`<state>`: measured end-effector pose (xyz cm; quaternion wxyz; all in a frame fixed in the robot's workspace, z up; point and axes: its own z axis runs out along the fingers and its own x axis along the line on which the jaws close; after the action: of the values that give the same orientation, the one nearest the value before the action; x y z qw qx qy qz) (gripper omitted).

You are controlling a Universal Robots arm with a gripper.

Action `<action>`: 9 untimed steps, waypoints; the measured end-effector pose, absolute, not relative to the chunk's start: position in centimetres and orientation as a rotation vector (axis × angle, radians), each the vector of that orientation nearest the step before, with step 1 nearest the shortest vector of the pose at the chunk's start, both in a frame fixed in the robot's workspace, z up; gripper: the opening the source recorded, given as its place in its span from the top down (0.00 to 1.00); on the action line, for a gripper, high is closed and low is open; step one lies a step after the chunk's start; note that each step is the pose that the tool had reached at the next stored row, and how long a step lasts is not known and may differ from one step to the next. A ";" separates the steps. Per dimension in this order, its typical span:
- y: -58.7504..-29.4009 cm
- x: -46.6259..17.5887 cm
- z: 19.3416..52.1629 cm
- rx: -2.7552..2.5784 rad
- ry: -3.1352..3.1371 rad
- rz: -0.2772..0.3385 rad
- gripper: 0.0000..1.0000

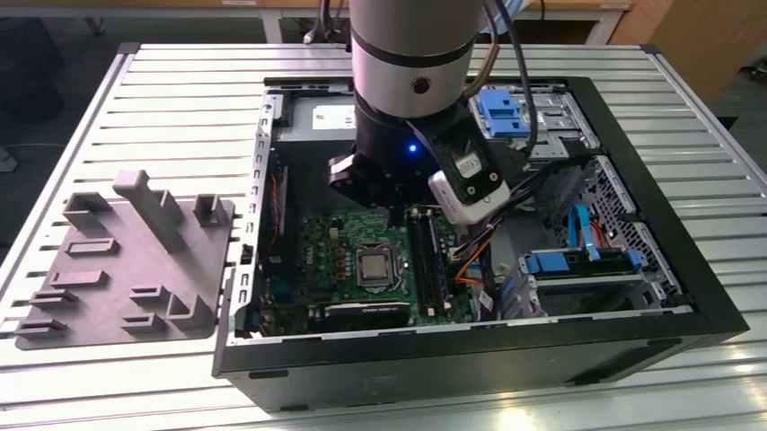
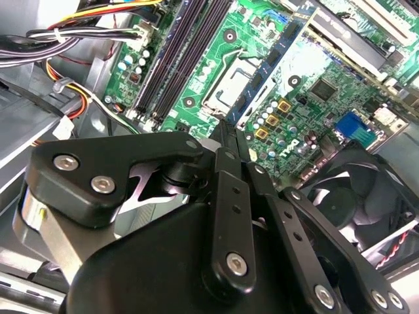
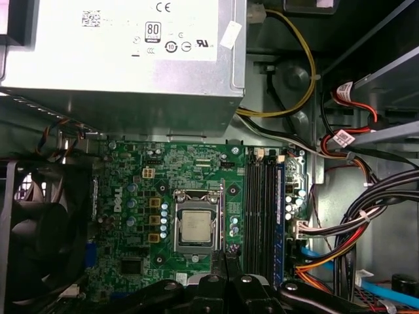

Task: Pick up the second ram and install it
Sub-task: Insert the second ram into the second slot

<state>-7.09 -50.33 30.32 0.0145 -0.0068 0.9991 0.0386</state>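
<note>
In the second wrist view my gripper (image 2: 229, 131) is shut on the second ram (image 2: 272, 55), a narrow blue stick with dark chips that reaches out from the fingertips over the green motherboard (image 2: 308, 124). In the first wrist view the gripper (image 3: 226, 261) hangs above the board (image 3: 196, 163), just beside the silver processor (image 3: 196, 226). The long black memory slots (image 3: 258, 203) lie a little to one side of it. A blue strip (image 3: 279, 203) sits along the outermost slot. In the exterior view the arm (image 1: 401, 153) reaches down into the open computer case, over the slots (image 1: 426, 260).
A silver power supply (image 3: 131, 52) borders the board on one side and a black fan (image 3: 33, 242) on another. Bundled cables (image 3: 353, 216) crowd the space beyond the slots. Blue drive brackets (image 1: 563, 262) fill the case's right. A grey fixture (image 1: 132, 260) lies on the table left of the case.
</note>
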 end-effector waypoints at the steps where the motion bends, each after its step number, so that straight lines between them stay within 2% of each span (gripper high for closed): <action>1: -50.3 -7.0 30.3 -0.021 3.110 0.120 0.89; 9: -50.3 -6.7 30.1 -0.017 3.110 0.120 0.89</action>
<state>-6.68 -50.33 30.06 0.0146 -0.0056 0.9991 0.0386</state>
